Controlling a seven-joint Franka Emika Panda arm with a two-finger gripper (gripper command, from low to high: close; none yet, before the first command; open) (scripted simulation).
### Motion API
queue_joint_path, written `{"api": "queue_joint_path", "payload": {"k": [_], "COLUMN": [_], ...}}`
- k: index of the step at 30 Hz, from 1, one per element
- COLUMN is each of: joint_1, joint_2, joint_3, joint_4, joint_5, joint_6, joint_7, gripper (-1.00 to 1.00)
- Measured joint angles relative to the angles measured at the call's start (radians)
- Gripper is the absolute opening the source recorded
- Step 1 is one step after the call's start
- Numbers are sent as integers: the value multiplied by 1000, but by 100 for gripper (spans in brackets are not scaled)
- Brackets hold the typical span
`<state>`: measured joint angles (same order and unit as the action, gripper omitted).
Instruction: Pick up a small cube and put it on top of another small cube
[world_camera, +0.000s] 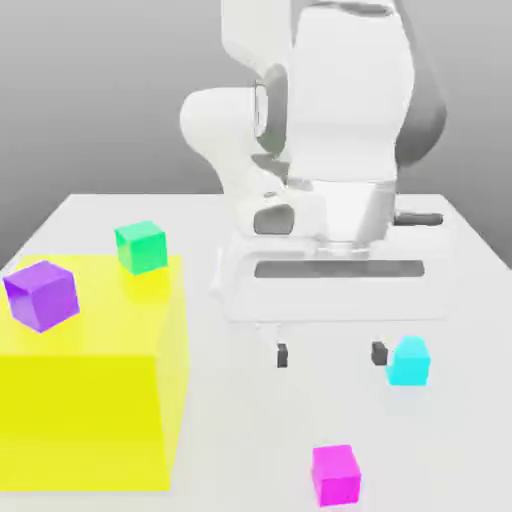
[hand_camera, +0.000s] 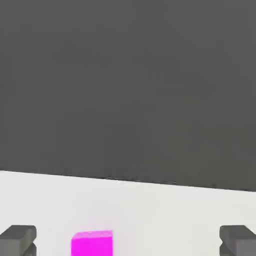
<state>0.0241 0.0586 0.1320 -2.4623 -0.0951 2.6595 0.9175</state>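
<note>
The small magenta cube (world_camera: 335, 474) rests on the white table near its front edge, in front of my gripper (world_camera: 331, 353) and a little to the exterior view's right of its midline. My gripper hangs open above the table, its two dark fingertips (world_camera: 283, 354) spread wide with nothing between them. In the hand view the magenta cube (hand_camera: 92, 243) lies between the fingertips (hand_camera: 19, 239), nearer one of them. The small green cube (world_camera: 140, 246) sits at the back edge of the big yellow block, at the exterior view's left.
A big yellow block (world_camera: 90, 375) fills the exterior view's left front, with a violet-purple cube (world_camera: 42, 294) on top of it. A cyan cube (world_camera: 409, 361) sits on the table (world_camera: 250, 440) just to the exterior view's right of my gripper's finger.
</note>
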Motion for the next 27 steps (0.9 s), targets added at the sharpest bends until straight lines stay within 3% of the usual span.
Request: {"api": "queue_joint_path", "payload": {"k": [9,10,17,22,27], "joint_1": [48,57,58,28,-28], "joint_2": [325,358,364,208,29], "joint_3": [-25,-36,-38,0,-55], "joint_4": [-6,1,2,-32,-69], "joint_5": [-39,-49,-53,-1,15], "joint_6": [189,215,220,98,-45], "joint_7": [41,48,51,15,111], "gripper": [0,-100,-100,-100,-100]}}
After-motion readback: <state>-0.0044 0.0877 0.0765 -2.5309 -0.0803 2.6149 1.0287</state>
